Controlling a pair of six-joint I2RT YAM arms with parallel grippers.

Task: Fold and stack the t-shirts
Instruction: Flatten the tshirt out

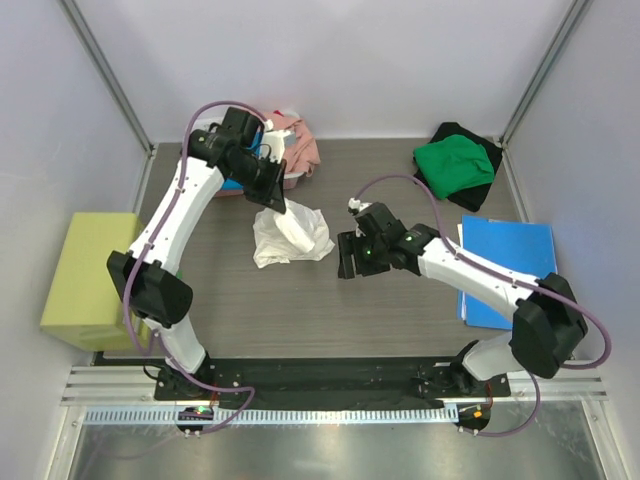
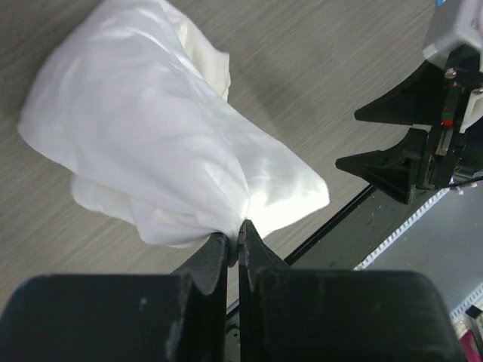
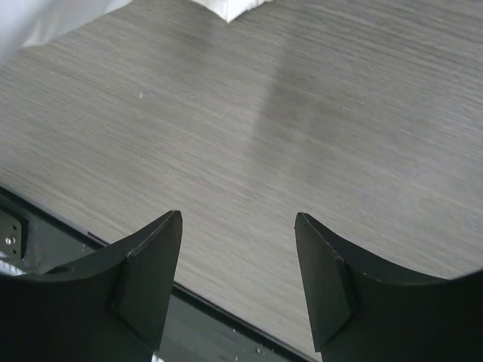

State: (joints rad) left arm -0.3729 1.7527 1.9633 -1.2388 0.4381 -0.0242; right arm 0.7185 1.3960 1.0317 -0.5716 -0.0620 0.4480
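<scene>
A crumpled white t-shirt (image 1: pixel 290 232) (image 2: pixel 151 128) hangs down to the table's middle, with my left gripper (image 1: pixel 277 198) (image 2: pixel 234 237) shut on its upper edge. My right gripper (image 1: pixel 346 256) (image 3: pixel 238 219) stands open just right of that shirt, low over bare table, nothing between its fingers; the shirt's corner (image 3: pixel 241 7) shows at the top of the right wrist view. From the left wrist view the right gripper's fingers (image 2: pixel 385 162) appear past the cloth. A green t-shirt (image 1: pixel 455 165) lies on a black one (image 1: pixel 470 135) at the back right. A salmon pink t-shirt (image 1: pixel 300 140) sits at the back.
A flat blue folder (image 1: pixel 505 265) lies at the right, partly under the right arm. The white basket (image 1: pixel 278 117) stands at the back behind the left gripper. A yellow-green block (image 1: pixel 90 270) sits at the table's left edge.
</scene>
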